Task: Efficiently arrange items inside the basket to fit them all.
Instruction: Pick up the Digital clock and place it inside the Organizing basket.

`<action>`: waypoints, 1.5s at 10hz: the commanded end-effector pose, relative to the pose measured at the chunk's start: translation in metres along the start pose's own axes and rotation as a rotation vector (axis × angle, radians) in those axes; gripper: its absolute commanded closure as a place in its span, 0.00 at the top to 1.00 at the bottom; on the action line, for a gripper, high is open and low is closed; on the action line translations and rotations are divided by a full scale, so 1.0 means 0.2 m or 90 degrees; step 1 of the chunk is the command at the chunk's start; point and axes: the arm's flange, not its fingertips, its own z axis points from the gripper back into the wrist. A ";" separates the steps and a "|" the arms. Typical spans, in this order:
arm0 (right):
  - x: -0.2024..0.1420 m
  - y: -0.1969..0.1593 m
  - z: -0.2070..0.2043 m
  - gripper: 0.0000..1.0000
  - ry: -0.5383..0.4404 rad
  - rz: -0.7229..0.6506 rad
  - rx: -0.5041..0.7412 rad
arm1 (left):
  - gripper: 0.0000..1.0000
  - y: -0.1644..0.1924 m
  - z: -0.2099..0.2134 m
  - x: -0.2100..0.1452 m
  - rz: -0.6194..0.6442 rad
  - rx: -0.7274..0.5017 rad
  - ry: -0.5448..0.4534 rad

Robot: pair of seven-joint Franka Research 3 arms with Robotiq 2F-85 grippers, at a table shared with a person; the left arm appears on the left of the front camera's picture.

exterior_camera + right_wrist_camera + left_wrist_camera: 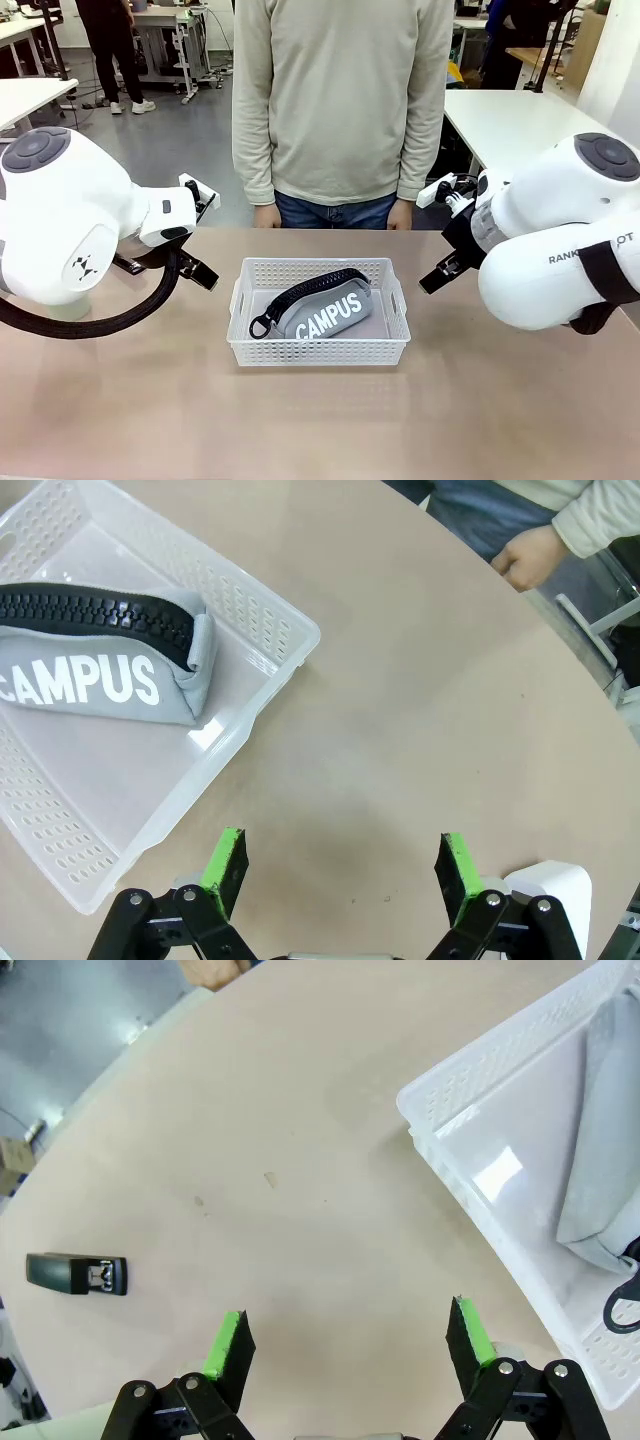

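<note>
On the surface point(320, 420), midway between the two arms: the basket point(318, 352), long axis running left to right, one cut-out handle end toward each arm. Inside it, lying flat and slantwise, the pouch point(335, 315), strap end toward the near-left corner, other end short of the right wall. Bare floor left along the far-left side and at the right end. Probably enough for small things, better if the pouch were squared against one long wall.

Out on bare surface in the left wrist view, the stapler point(77, 1273). Well apart from the basket, on the side of the left gripper point(350, 1338) away from it, long axis crosswise to that gripper's fingers. Left arm judged much the nearer. Open room all round it, though the surface edge curves past close behind.

Left gripper spread wide, holding nothing, hovering just beside the basket's corner. Right gripper point(340, 865) likewise spread and empty, near the basket's right end, with clear surface beneath. A person's hand point(525, 560) at the far edge, well clear.
</note>
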 end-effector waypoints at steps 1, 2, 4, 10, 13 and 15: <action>0.01 0.00 0.03 1.00 0.008 0.025 0.005 | 1.00 0.00 0.00 0.00 0.000 0.000 0.000; 0.01 -0.02 0.08 1.00 0.002 0.005 0.034 | 1.00 0.00 0.07 0.00 0.007 -0.053 0.005; 0.00 -0.14 0.32 1.00 0.048 -0.093 0.105 | 1.00 0.06 0.34 -0.01 0.075 -0.152 -0.002; -0.61 -0.69 1.29 1.00 -0.225 -0.558 0.409 | 1.00 0.60 1.23 -0.57 0.524 -0.355 -0.269; -1.25 -0.97 1.41 1.00 -0.374 -0.775 0.433 | 1.00 0.92 1.33 -1.20 0.762 -0.396 -0.362; -1.54 -1.02 1.34 1.00 -0.425 -0.860 0.441 | 1.00 0.99 1.21 -1.49 0.843 -0.444 -0.369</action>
